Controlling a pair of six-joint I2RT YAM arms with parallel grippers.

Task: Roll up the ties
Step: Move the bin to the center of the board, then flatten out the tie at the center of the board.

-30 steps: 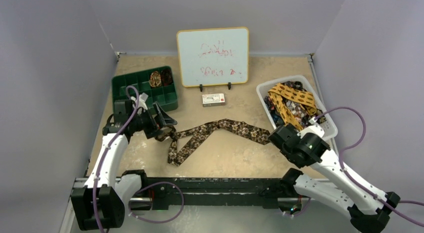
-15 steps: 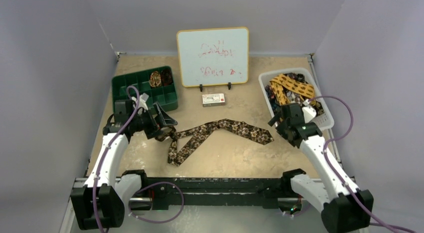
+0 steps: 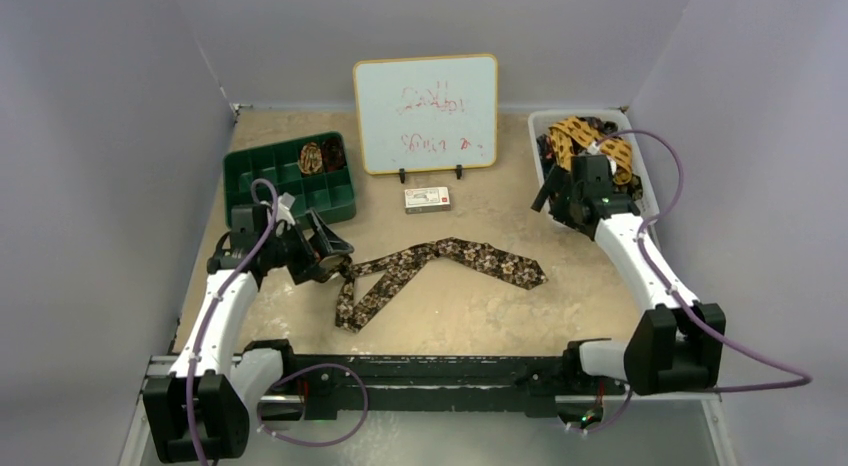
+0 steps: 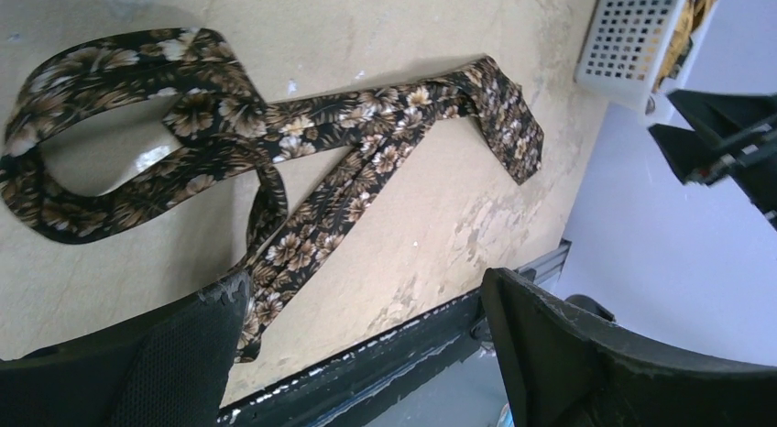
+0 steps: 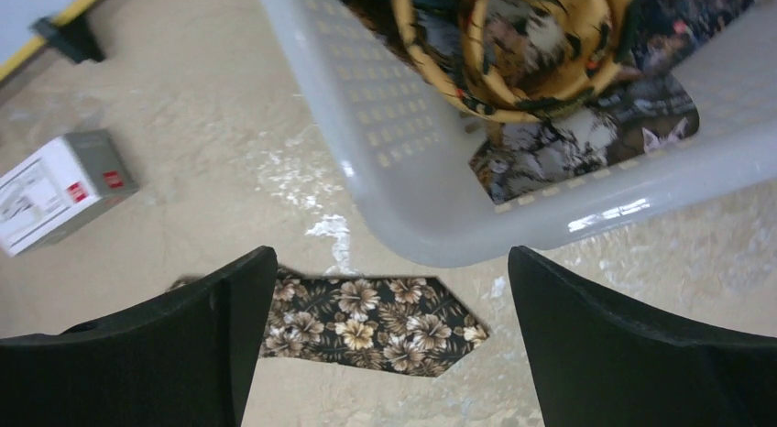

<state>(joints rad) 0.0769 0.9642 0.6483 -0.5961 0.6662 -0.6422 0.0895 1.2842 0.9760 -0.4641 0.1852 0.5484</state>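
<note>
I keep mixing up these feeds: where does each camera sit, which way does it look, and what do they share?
Top external: above and behind the arms, looking down on the table; both arms, left gripper and right gripper show.
Left wrist: looks down past its own fingers at the brown tie.
Right wrist: looks down between its own fingers at the white basket.
Shared: all three show tie and basket.
</note>
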